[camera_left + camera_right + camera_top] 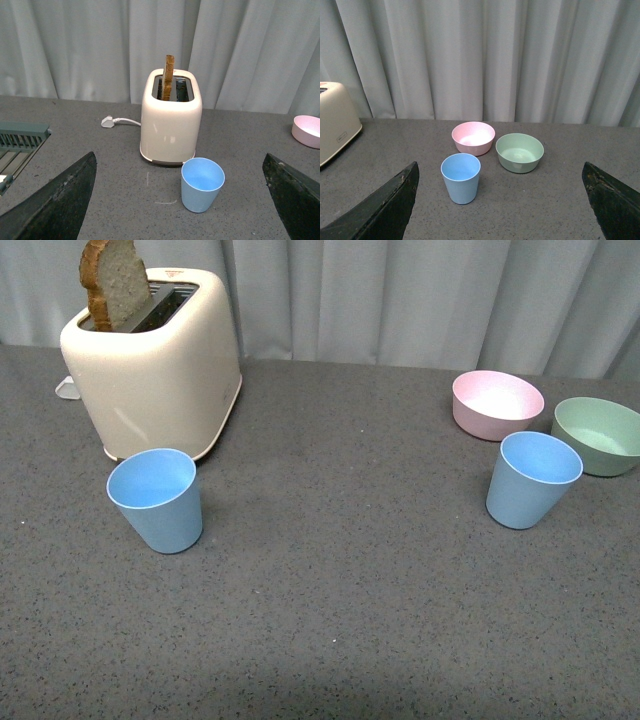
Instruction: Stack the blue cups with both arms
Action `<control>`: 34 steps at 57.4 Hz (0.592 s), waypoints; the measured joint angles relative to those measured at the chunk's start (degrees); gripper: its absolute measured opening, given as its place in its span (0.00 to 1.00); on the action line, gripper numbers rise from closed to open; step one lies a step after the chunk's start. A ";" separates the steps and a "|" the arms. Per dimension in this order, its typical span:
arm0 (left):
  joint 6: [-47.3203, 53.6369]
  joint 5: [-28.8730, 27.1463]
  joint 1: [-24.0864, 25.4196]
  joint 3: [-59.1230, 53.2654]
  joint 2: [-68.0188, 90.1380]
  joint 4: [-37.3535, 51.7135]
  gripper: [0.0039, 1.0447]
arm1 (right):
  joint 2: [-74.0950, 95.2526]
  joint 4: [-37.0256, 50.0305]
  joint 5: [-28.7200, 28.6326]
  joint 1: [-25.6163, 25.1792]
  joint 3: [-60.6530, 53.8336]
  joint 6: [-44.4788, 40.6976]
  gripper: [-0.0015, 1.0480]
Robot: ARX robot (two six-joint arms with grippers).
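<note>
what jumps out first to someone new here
A cream toaster sits at the far left, with a slice of brown bread sticking up from its slot. The left blue cup stands in front of it; the right blue cup stands well apart, beside a pink bowl and a green bowl.

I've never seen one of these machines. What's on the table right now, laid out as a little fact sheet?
Left blue cup: upright, empty, just in front of the toaster
Right blue cup: upright, empty, near the pink bowl and green bowl
Bread slice: sticking up from the toaster
Left claw: open, holding nothing
Right claw: open, holding nothing
Stacking: not started; cups stand far apart
</note>
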 joint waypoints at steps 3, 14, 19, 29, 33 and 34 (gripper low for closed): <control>0.00 0.00 0.00 0.00 0.00 0.00 0.94 | 0.00 0.00 0.00 0.00 0.00 0.00 0.91; 0.00 0.00 0.00 0.00 0.00 0.00 0.94 | 0.00 0.00 0.00 0.00 0.00 0.00 0.91; 0.00 0.00 0.00 0.00 0.00 0.00 0.94 | 0.00 0.00 0.00 0.00 0.00 0.00 0.91; 0.00 0.00 0.00 0.00 0.00 0.00 0.94 | 0.00 0.00 0.00 0.00 0.00 0.00 0.91; 0.00 0.00 0.00 0.00 0.00 0.00 0.94 | 0.00 0.00 0.00 0.00 0.00 0.00 0.91; 0.00 0.00 0.00 0.00 0.00 0.00 0.94 | 0.00 0.00 0.00 0.00 0.00 0.00 0.91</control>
